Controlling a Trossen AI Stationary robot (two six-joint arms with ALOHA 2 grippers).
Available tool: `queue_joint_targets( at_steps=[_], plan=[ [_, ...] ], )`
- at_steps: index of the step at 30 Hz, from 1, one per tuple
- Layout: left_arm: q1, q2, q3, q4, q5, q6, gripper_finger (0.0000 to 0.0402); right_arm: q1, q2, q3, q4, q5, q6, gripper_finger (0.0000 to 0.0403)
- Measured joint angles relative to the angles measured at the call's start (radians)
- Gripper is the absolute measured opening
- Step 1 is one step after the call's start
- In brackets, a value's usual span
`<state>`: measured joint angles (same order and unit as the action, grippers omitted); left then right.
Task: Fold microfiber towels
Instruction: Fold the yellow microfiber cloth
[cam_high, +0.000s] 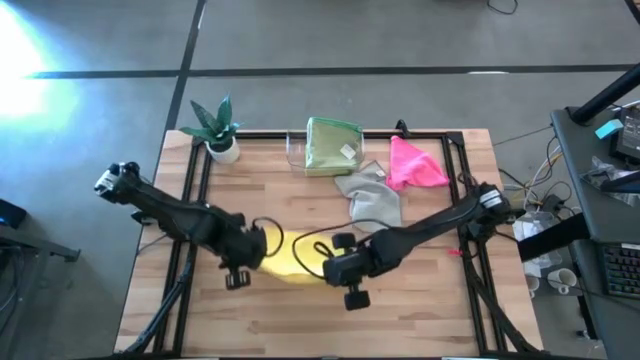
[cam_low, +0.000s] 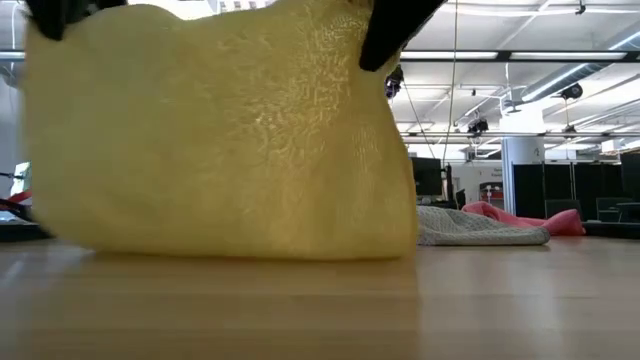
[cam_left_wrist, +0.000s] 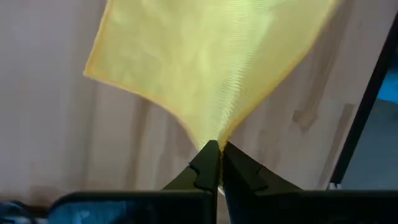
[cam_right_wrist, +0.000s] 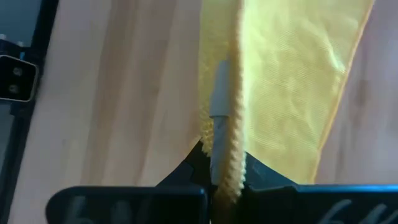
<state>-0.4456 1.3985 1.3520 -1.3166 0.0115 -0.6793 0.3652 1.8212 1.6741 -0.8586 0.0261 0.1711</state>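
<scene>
A yellow microfiber towel (cam_high: 290, 262) hangs between my two grippers over the table's middle, near the front. In the low view it fills the left half as a broad sheet (cam_low: 220, 140), its lower edge resting on the wood. My left gripper (cam_high: 258, 252) is shut on one upper corner and my right gripper (cam_high: 330, 262) is shut on the other. A pink towel (cam_high: 415, 165) and a grey towel (cam_high: 370, 195) lie crumpled at the back right. A green towel (cam_high: 333, 145) lies folded in the clear tray. My left gripper pinches a corner of the yellow towel (cam_left_wrist: 214, 142) between its two fingertips, coming steeply from above. The cloth fans out below the fingers, and its lower edge (cam_low: 230, 250) touches the table. My right gripper pinches the towel's other upper corner (cam_right_wrist: 231, 163) between its two fingers, slanting down from the table's right. A white label (cam_right_wrist: 219, 99) is sewn into the hem just below the fingers. The cloth hangs down from there in a fold.
A potted plant (cam_high: 218, 130) stands at the table's back left corner. The clear tray (cam_high: 296, 150) sits at the back middle. Bare wood (cam_high: 300, 325) runs along the near edge. Black frame rails (cam_high: 470, 230) border the table's sides.
</scene>
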Motion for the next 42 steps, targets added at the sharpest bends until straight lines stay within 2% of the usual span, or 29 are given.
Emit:
queue_joint_targets(
  at_steps=[8, 17, 23, 33, 38, 42],
  plan=[
    [-0.075, 0.065, -0.022, 0.001, 0.025, -0.179, 0.0, 0.047, 0.053, 0.0, 0.051, -0.027, 0.024, 0.0008],
    [-0.123, 0.075, -0.019, 0.02, 0.039, -0.336, 0.0, 0.09, 0.068, 0.0, 0.063, -0.027, 0.116, 0.0008],
    [-0.131, 0.076, -0.028, 0.073, 0.046, -0.371, 0.0, 0.115, 0.068, -0.012, 0.07, -0.026, 0.174, 0.0008],
    [-0.118, 0.076, -0.084, 0.085, -0.045, -0.415, 0.0, 0.112, 0.068, -0.091, 0.113, 0.002, 0.233, 0.0008],
    [-0.083, 0.076, -0.147, 0.112, -0.053, -0.414, 0.0, 0.077, 0.068, -0.093, 0.114, 0.028, 0.228, 0.0008],
    [-0.045, 0.076, -0.19, 0.112, -0.11, -0.414, 0.0, 0.027, 0.068, -0.122, 0.114, 0.035, 0.229, 0.0008]
  ],
)
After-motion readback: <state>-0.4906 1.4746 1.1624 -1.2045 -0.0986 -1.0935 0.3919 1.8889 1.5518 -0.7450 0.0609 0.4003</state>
